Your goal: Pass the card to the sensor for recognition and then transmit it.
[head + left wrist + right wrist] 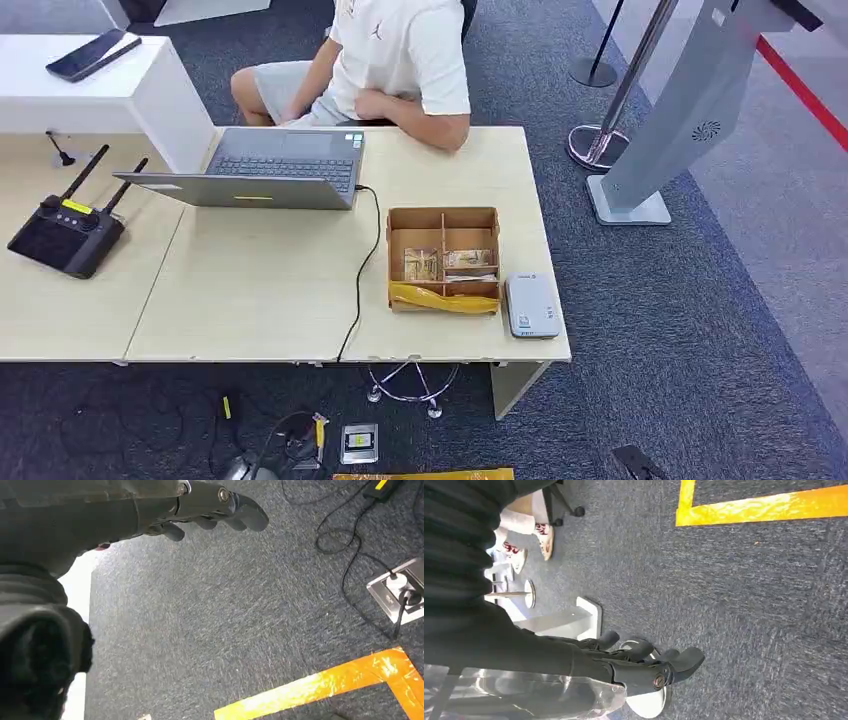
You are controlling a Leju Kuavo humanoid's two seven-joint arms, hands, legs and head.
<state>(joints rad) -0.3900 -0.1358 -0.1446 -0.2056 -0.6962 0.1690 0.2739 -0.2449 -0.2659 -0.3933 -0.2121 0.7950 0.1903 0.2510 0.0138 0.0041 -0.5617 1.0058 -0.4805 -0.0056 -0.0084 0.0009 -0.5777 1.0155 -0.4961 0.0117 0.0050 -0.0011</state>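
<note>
A: Cards (443,263)? Where?
B: In the wooden box (443,222), near-side compartments, table's (250,300) right end. Two stacks side by side, one at 9 and one at 3 of the divider. Can't read what's printed on them.

A: Sensor?
B: White reader (531,306), flat on the table just beside the box, at its 4 o'clock, close to the table's near-right corner.

A: Anything on the box?
B: Yellow strip (444,298) along its near wall, at 6.

A: Hands?
B: Both hang over carpet, holding nothing. Left hand (210,510): fingers stretched out, slightly apart, over grey carpet (225,610) w/ orange tape (320,685) and a floor socket (397,590) w/ cables. Right hand (644,662): fingers loosely extended, apart, nothing between them; round metal base (651,702) and yellow tape (764,507) past it.

A: Rest of the table?
B: Laptop (262,168) at the box's 10, black cable (362,270) running from it to the near edge. Black controller (68,232) w/ two antennas far off at 9. Person (385,65) in a white tee seated at the far side, at 12. Grey kiosk stand (680,110) on the floor at 2.
</note>
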